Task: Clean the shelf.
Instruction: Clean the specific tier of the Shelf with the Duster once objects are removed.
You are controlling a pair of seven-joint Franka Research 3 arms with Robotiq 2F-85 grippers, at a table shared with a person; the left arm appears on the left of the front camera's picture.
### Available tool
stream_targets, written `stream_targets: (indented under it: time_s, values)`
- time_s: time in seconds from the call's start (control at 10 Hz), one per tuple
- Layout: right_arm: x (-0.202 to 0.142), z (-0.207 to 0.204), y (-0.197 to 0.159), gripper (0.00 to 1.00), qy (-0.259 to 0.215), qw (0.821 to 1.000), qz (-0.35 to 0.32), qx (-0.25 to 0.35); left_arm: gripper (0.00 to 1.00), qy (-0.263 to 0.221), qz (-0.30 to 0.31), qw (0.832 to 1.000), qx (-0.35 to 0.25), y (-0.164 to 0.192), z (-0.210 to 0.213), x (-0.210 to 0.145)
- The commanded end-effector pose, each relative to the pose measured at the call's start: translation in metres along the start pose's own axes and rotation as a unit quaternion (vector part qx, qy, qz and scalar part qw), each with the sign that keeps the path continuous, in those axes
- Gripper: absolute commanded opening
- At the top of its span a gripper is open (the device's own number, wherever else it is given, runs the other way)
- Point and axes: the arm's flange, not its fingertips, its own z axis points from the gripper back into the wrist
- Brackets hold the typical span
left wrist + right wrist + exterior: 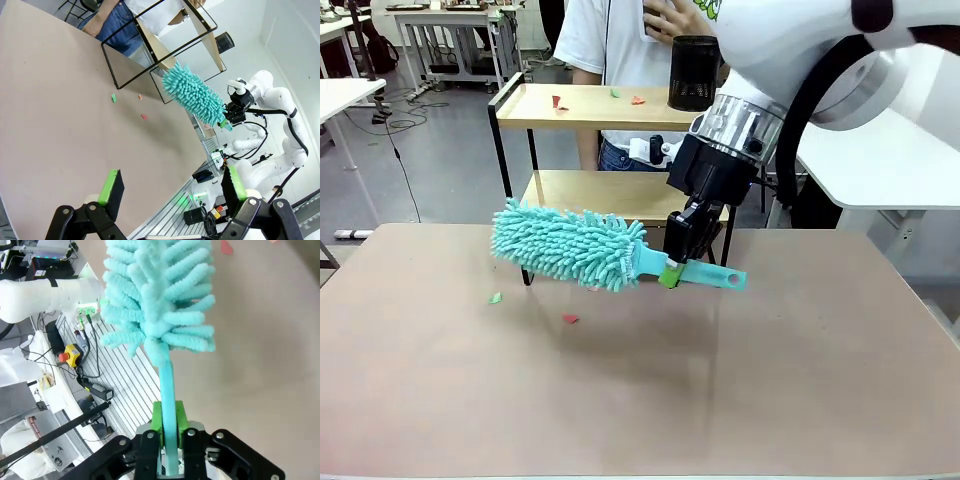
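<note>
At the far side of the table, the shelf stands on its black legs, its two light wooden boards one above the other. On its top board lie a few small scraps, red and green, and at the right end a black mesh cup stands upright. Behind the shelf is a person in a white shirt and jeans, one hand raised at the chest.

Just in front of the shelf, near the right end of the lower board, the right gripper points down with its jaws clamped on the handle of a teal duster. The green pads press the handle from both sides in the right wrist view, where the fluffy head rises straight ahead of the fingers. The duster lies roughly level, its head reaching left across the front of the shelf's lower left legs. Whether it touches the frame I cannot tell.

On the table below and left of the head lie a green scrap and a red scrap.

Well apart from the shelf, the left gripper hangs over the near table with its jaws wide and nothing between them. The shelf and duster stand far ahead of it.
</note>
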Motion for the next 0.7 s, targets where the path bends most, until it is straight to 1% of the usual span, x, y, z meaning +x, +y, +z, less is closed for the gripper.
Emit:
stream_targets:
  time_s: [0.0, 0.1, 0.3, 0.4, 0.5, 0.6]
  values:
    - [-0.007, 0.001, -0.002, 0.12, -0.014, 1.000, 0.001, 0.019, 1.00, -0.008, -0.014, 1.000, -0.007, -0.001, -0.001, 0.001]
    - [-0.007, 0.003, -0.003, 0.12, -0.014, 0.999, 0.001, 0.029, 1.00, -0.008, -0.014, 1.000, -0.007, -0.001, -0.001, 0.001]
    - [-0.008, 0.004, -0.002, 0.12, -0.013, 1.000, 0.000, 0.028, 1.00, -0.008, -0.014, 1.000, -0.007, -0.001, -0.001, 0.001]
    - [-0.016, 0.009, -0.002, 0.12, 0.003, 0.999, 0.008, 0.038, 1.00, -0.008, -0.014, 1.000, -0.007, -0.001, -0.001, 0.001]
    - [-0.038, 0.027, -0.006, 0.12, 0.013, 0.998, 0.003, 0.069, 1.00, -0.008, -0.014, 1.000, -0.007, -0.001, -0.001, 0.001]
    - [-0.080, 0.055, -0.014, 0.12, 0.025, 0.994, -0.004, 0.111, 1.00, -0.008, -0.014, 1.000, -0.007, -0.001, -0.001, 0.001]
